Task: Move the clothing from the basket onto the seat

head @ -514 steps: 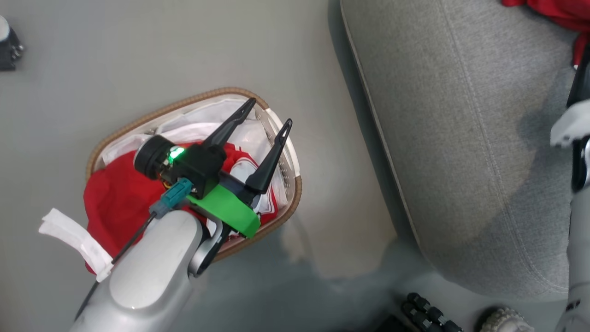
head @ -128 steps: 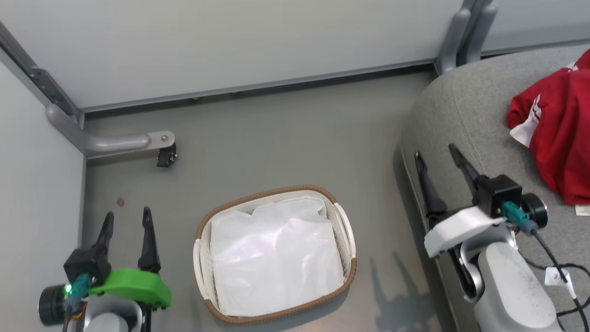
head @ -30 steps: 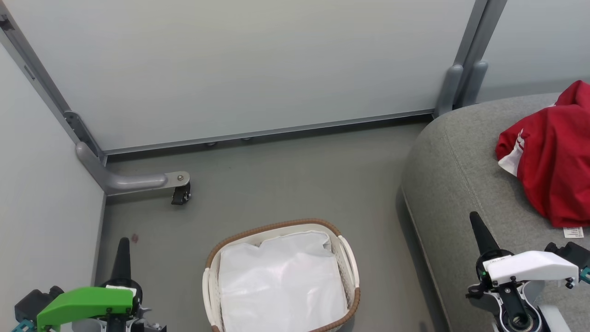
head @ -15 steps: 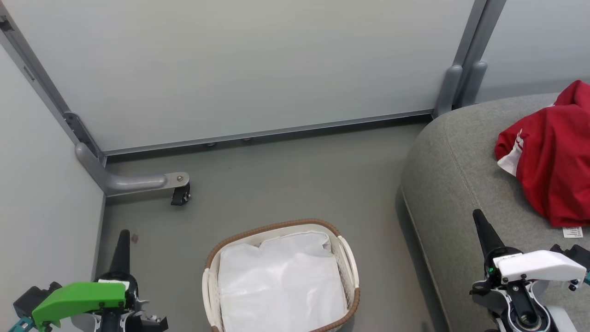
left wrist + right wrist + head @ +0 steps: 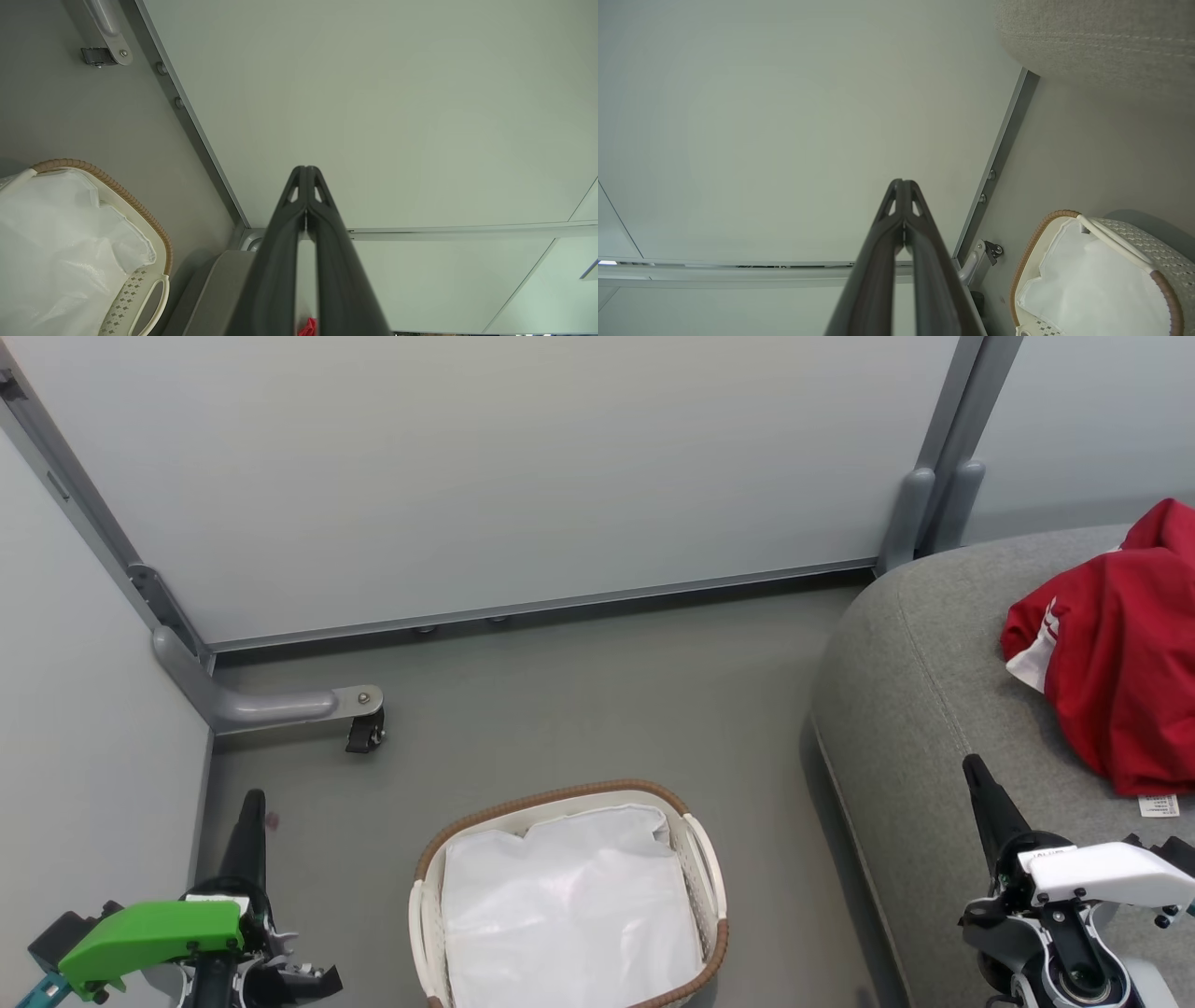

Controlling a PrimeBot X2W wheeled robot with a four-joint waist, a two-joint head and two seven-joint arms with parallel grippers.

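1. Closest to me, lower left: my left gripper point(image 5: 250, 831) hangs over the floor point(image 5: 579, 691) beside the basket. Its fingers are pressed flat together with nothing between them. In the left wrist view the two tips meet in one point.
2. Lower right, same story: my right gripper point(image 5: 985, 798) is over the front part of the seat point(image 5: 915, 691), fingers closed against each other, holding nothing.
3. Between the two sits the basket point(image 5: 560, 795) on the floor, brown woven rim up, with the white cloth liner point(image 5: 569, 905) lying crumpled inside it.
4. The seat is to the right of the basket, near but not touching, with a strip of floor between them.
5. The clothing point(image 5: 1120, 653) is on the seat, a red heap at the far right edge of the head view. There's a white panel on its left side and a small white tag point(image 5: 1159, 805) lying on the cushion at its lower edge. It's well apart from the basket.
6. Farther back, a grey bracket with a black caster point(image 5: 364, 733) stands on the floor at the left, and behind it all are the pale wall panels point(image 5: 513, 467).
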